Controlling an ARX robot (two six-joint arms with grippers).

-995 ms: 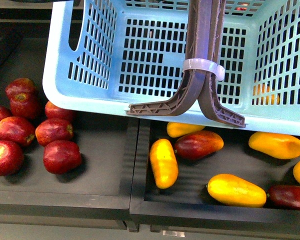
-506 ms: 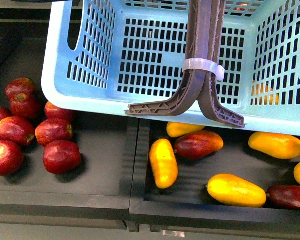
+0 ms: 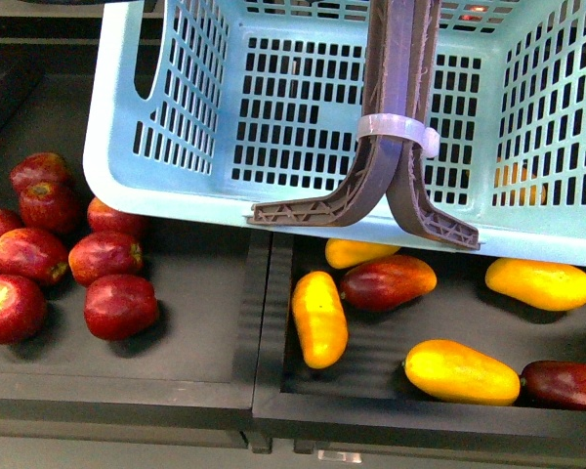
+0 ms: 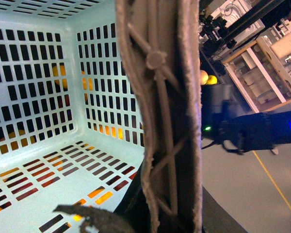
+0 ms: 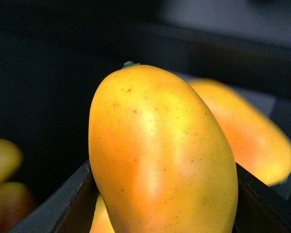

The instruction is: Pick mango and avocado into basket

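The light teal basket [image 3: 303, 117] hangs tilted over the back of the fruit bins, filling the top of the front view. Its grey-brown handles [image 3: 400, 59] are bound by a white zip tie [image 3: 396, 127]. In the left wrist view my left gripper [image 4: 167, 213] is shut on the handles [image 4: 165, 121], with the basket's lattice inside [image 4: 39, 97] beside it. The right wrist view is filled by the yellow mango [image 5: 160, 155]; my right gripper [image 5: 162, 194] is shut on it, a black finger on each side. Neither gripper shows in the front view. The avocado is out of view.
Red apples [image 3: 107, 303] lie in the left bin. The right bin holds yellow mangoes [image 3: 319, 318] [image 3: 461, 371] [image 3: 539, 283] and dark red ones [image 3: 389, 281] [image 3: 566, 383]. A raised divider [image 3: 272, 322] separates the bins. Another yellow mango [image 5: 254, 141] lies behind the held one.
The yellow mango that lay at the right edge of the right bin has left the front view. The basket has barely moved.
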